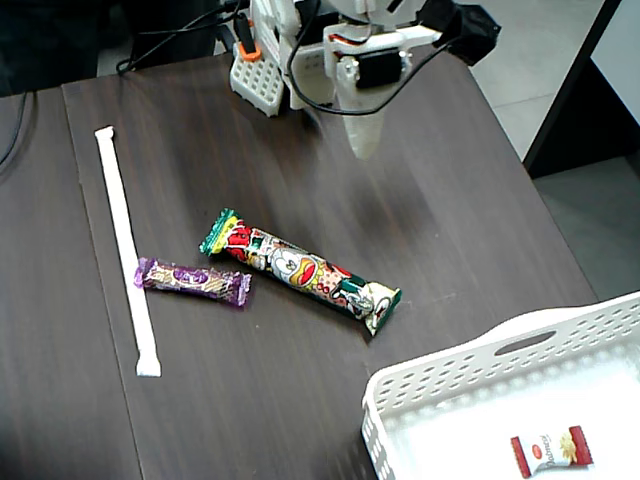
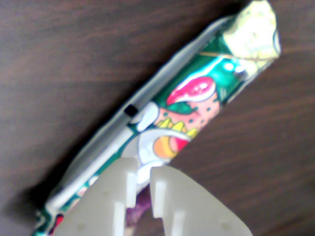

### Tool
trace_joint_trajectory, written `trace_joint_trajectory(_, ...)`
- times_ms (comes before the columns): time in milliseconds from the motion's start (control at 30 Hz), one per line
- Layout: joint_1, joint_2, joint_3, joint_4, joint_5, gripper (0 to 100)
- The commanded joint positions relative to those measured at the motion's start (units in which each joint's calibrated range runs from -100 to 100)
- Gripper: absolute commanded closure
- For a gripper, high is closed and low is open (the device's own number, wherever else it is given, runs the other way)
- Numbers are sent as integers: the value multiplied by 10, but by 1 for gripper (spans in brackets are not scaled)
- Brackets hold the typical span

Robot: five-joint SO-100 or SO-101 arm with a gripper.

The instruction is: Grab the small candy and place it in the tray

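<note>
The small candy (image 1: 551,451), white with red ends, lies flat on the floor of the white perforated tray (image 1: 450,375) at the bottom right of the fixed view. My gripper (image 1: 366,148) hangs near the arm's base at the top of the table, far from the tray and pointing down. In the wrist view the gripper (image 2: 143,169) enters from the bottom edge, its pale fingers (image 2: 170,196) nearly touching with nothing between them. The candy and the tray are out of the wrist view.
A long cartoon-printed bar (image 1: 300,270) lies diagonally mid-table and fills the wrist view (image 2: 187,103). A purple wrapped bar (image 1: 193,281) lies to its left. A long white strip (image 1: 126,245) runs down the left side. The table's right edge is close to the tray.
</note>
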State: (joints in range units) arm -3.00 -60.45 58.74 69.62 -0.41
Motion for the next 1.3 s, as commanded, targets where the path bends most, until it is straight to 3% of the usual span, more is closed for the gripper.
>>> trace_joint_trajectory(0, 2, -103, 55, -29, 2, 99)
trace_joint_trajectory(300, 2, -279, 178, -20, 2, 99)
trace_joint_trajectory(533, 4, -389, 224, 46, 3, 99)
trace_joint_trajectory(1267, 12, -392, 339, 38, 1, 99)
